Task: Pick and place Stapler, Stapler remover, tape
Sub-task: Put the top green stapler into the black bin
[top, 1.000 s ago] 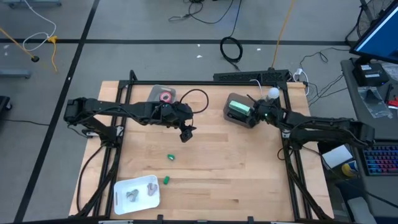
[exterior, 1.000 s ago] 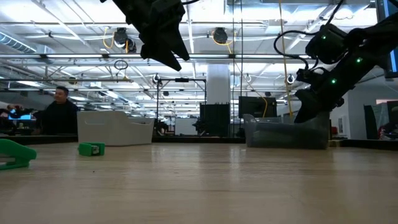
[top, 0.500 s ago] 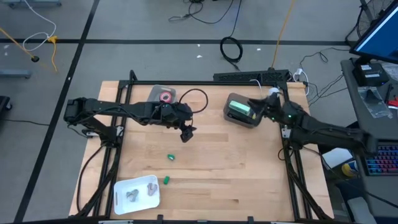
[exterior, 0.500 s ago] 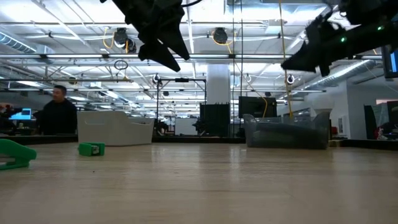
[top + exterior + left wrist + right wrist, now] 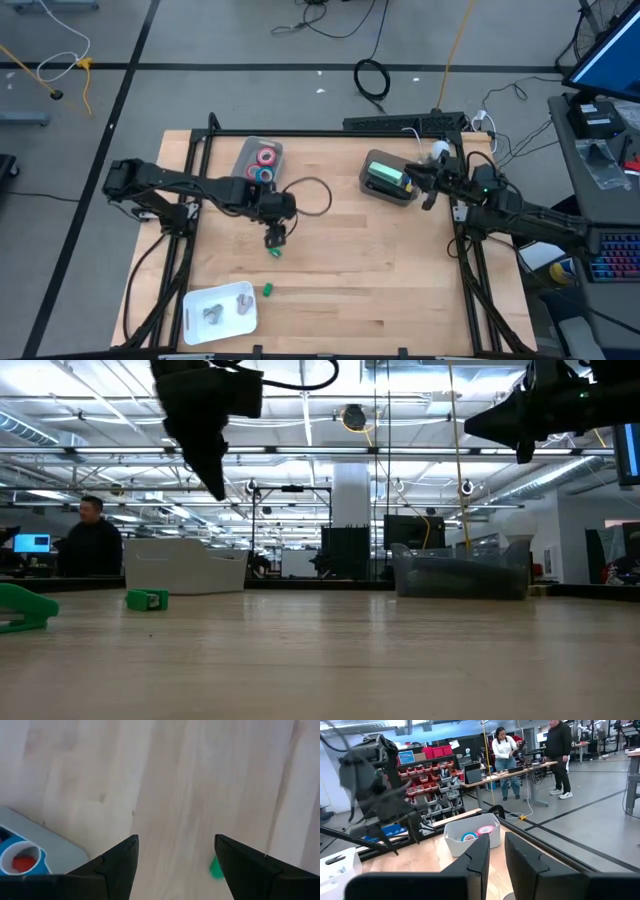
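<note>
Illumination is bright and even, from ceiling strip lights across the low view's upper half. Shadows are faint. The left arm shows motion blur.

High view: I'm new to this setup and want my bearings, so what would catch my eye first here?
The two dark arms stand out first: the left gripper, open, hangs over the wooden table above a small green piece. The right gripper hangs beside the grey bin holding a green object at the far right. Next come the red and blue tape rolls in a pale container at the table's far edge.
</note>
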`<state>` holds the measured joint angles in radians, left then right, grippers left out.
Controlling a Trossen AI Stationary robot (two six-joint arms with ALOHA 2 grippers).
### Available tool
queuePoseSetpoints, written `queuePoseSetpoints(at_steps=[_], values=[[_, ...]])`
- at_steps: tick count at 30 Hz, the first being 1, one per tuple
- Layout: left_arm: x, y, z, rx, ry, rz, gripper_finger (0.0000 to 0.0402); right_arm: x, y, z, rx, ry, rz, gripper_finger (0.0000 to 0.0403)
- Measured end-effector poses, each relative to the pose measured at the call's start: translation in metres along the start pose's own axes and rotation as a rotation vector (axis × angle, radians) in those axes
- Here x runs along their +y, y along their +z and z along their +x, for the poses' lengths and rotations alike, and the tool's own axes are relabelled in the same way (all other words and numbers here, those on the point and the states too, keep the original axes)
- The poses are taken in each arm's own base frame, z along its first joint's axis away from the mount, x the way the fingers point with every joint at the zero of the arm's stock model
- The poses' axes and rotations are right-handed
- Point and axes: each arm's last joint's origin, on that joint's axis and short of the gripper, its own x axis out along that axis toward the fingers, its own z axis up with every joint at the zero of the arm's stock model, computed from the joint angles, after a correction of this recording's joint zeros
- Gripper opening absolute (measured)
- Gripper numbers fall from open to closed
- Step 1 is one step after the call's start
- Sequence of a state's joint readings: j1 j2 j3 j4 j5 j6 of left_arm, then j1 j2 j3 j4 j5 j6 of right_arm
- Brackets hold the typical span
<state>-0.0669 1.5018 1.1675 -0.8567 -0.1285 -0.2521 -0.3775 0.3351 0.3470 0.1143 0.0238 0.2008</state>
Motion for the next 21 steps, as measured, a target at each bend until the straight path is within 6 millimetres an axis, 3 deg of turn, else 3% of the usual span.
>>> queuePoseSetpoints(at_steps=[9,15,21], values=[[-0.041,-0.016,0.03,0.169,0.003,0.302,0.0266,0.0,-0.002,0.0,0.019,-0.001,0.0,0.0052],[-0.057,-0.025,0.058,0.278,0.021,0.352,0.0266,0.0,-0.002,0.0,0.018,-0.001,-0.002,0.0051],[-0.068,-0.032,0.068,0.325,0.01,0.386,0.0266,0.0,-0.002,0.0,0.02,-0.001,-0.003,0.0054]])
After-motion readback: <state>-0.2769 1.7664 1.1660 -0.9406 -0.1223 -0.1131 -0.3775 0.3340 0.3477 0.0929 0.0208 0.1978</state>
